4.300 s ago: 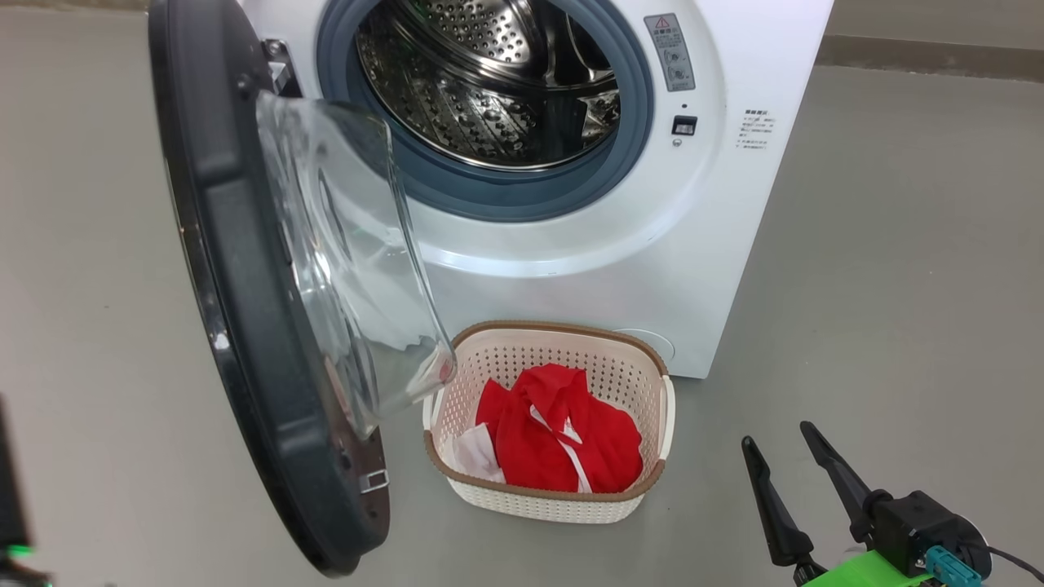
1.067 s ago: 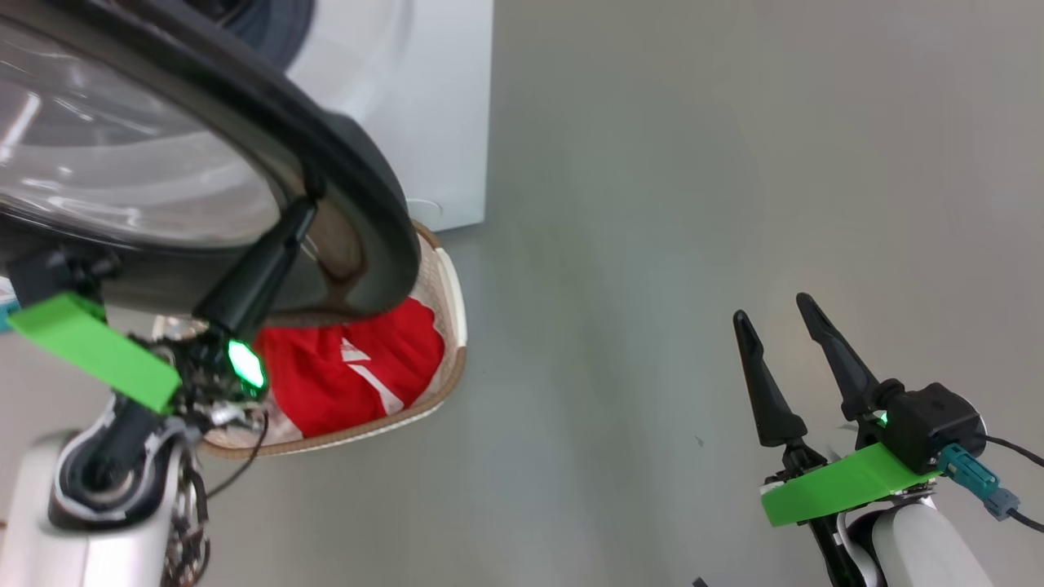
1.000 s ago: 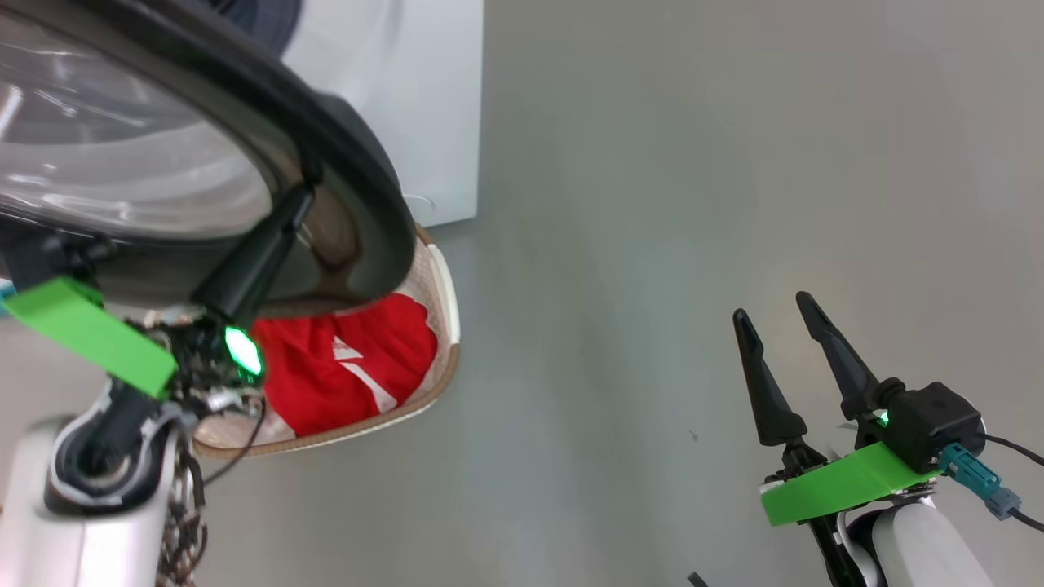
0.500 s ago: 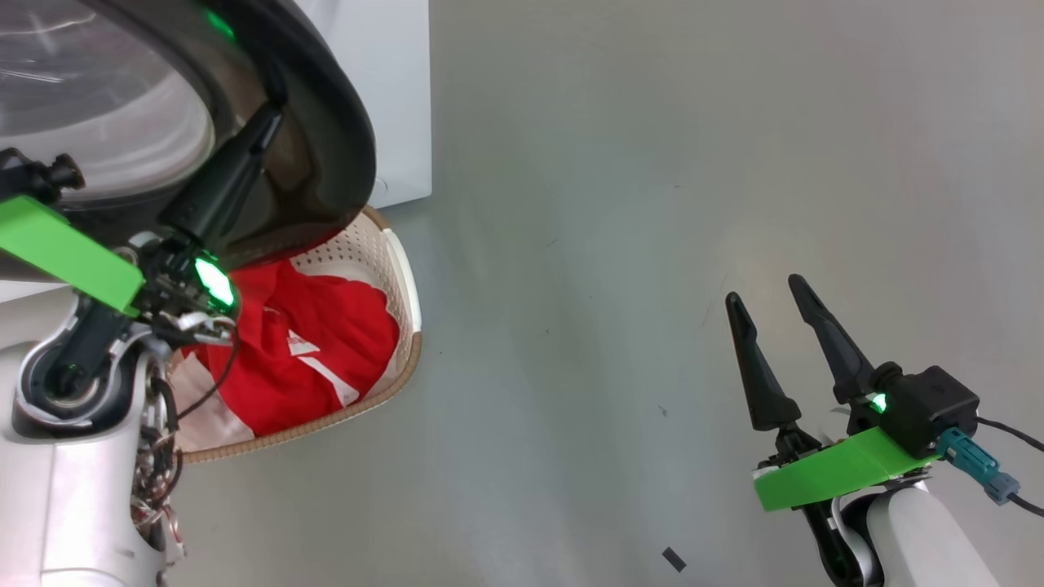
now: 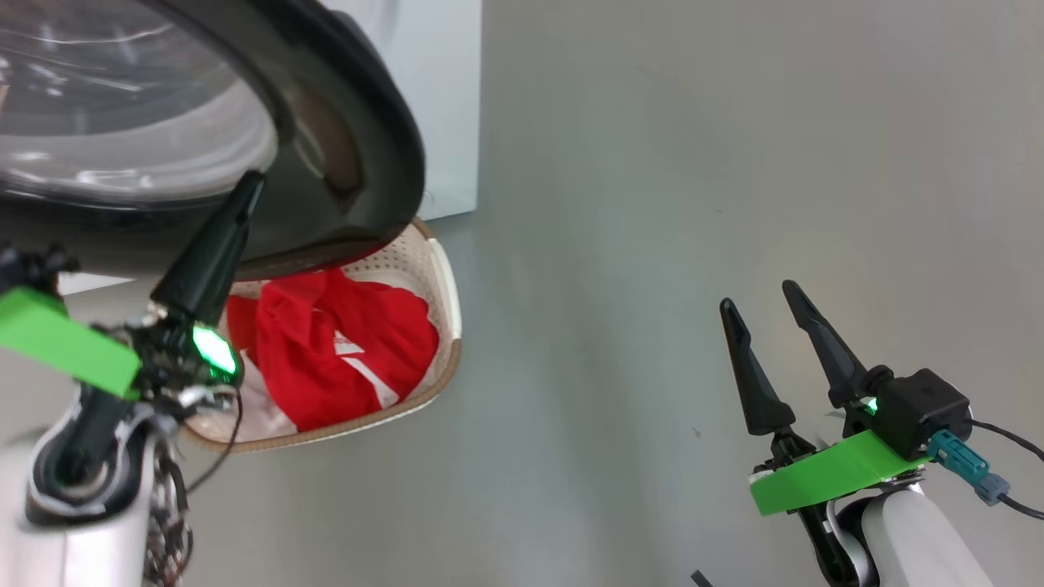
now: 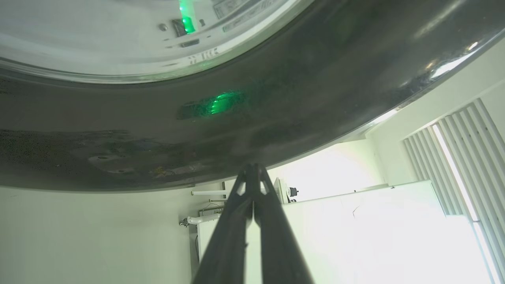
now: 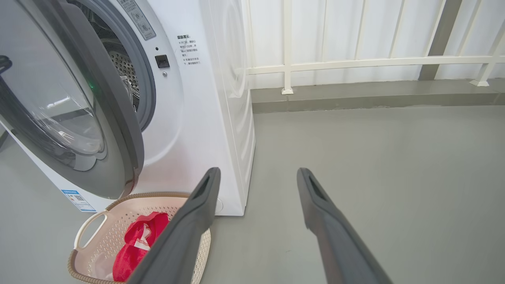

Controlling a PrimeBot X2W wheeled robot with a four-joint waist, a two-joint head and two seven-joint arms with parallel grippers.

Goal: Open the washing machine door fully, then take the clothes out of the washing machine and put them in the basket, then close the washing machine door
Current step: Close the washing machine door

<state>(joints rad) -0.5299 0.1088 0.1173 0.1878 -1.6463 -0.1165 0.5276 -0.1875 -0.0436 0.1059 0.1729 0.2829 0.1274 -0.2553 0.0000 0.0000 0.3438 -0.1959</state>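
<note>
Head view: left gripper, two long dark fingers pressed together with nothing between them, points up at the lower part of the washing machine door, a large round door with a wide glossy black rim and a bulging clear glass window. In the left wrist view the joined tips sit right at the rim's edge; can't tell whether they touch. Right gripper is well apart from everything over the grey floor, fingers spread, empty. Right wrist view: door stands ajar, and the perforated steel drum of the white front-loading washing machine shows behind it. The cream perforated plastic basket with a brown woven-look rim sits on the floor against the machine's front, partly under the door. The bright red clothes with white trim lie inside the basket.
</note>
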